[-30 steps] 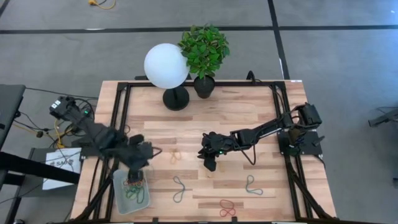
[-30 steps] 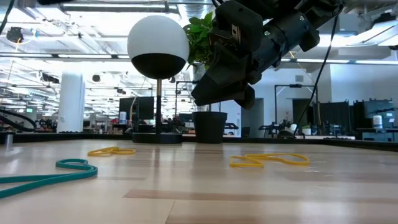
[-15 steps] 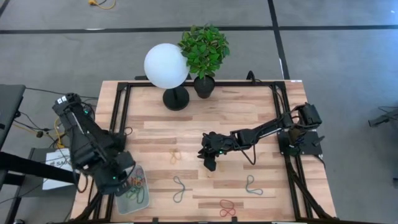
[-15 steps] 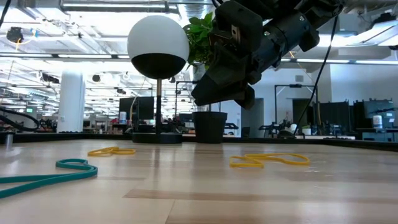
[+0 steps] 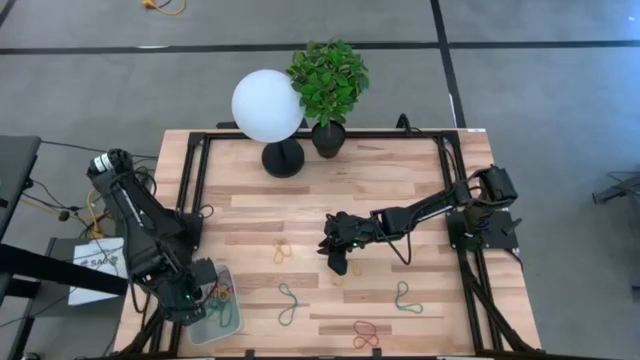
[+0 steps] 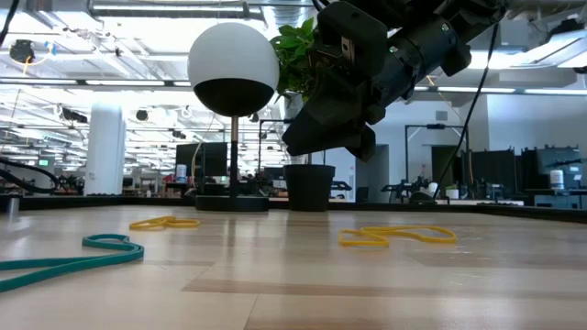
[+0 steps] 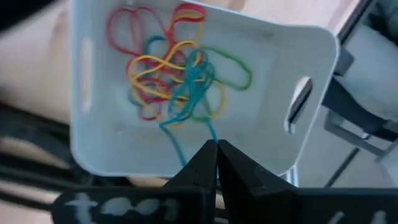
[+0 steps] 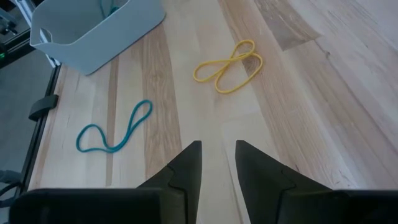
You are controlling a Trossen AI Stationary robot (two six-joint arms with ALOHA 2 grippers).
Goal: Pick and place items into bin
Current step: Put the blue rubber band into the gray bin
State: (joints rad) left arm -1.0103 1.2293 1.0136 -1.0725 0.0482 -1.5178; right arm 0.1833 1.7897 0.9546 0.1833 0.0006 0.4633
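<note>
Left gripper [image 7: 216, 163] jaws pressed shut, holding a teal band, hovering over the bin [image 7: 99, 149] — it has swung back off the table's middle, the band [image 7: 186, 93] not yet released. Right gripper [image 8: 217, 165] hangs parted near a yellow band [image 8: 229, 67] — likely next.

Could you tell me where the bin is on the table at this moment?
In the high view, the bin sits at the table's front-left corner, beside the left gripper, with a teal band lying to its right.
</note>
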